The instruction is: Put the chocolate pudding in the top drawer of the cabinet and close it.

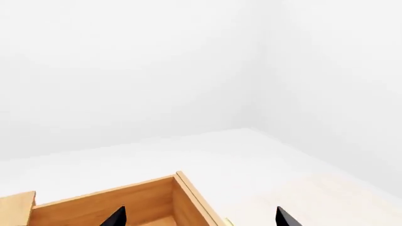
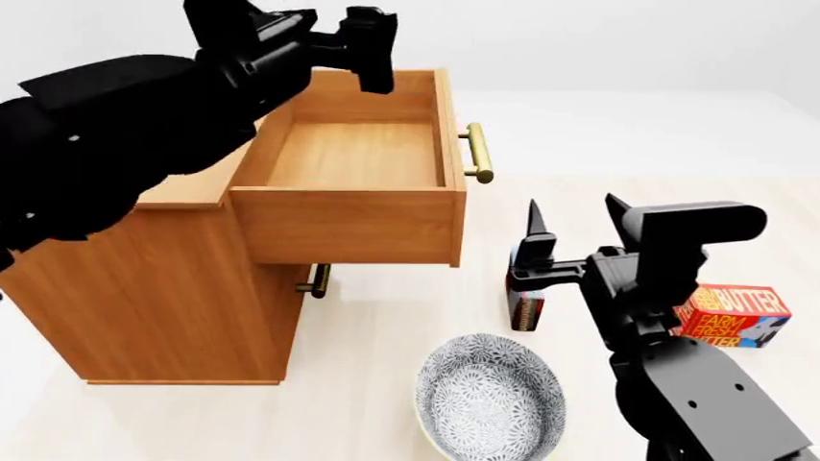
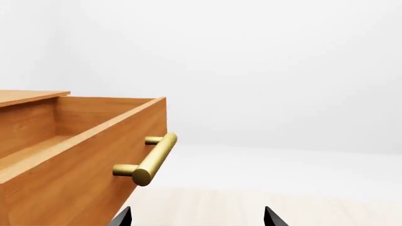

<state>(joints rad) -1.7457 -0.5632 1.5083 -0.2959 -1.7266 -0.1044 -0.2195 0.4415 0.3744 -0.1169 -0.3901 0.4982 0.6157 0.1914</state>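
Note:
The cabinet [image 2: 167, 288] stands at the left of the head view, and its top drawer [image 2: 352, 226] is pulled far out and holds nothing. The drawer's brass handle [image 2: 477, 154] faces right. The chocolate pudding [image 2: 525, 307] stands on edge on the floor right of the cabinet, partly hidden by my right arm. My right gripper [image 2: 575, 206] hangs open just above it, empty. My left gripper [image 2: 372, 53] hovers open over the drawer's far end. In the left wrist view the left gripper [image 1: 201, 219] straddles the drawer's wall [image 1: 188, 200]. The right gripper [image 3: 198, 217] faces past the handle [image 3: 150, 160].
A red butter box [image 2: 736, 315] lies on the floor at the right. A patterned grey bowl [image 2: 494, 399] sits near the front, below the pudding. The lower drawer's brass handle [image 2: 318, 280] shows under the open drawer.

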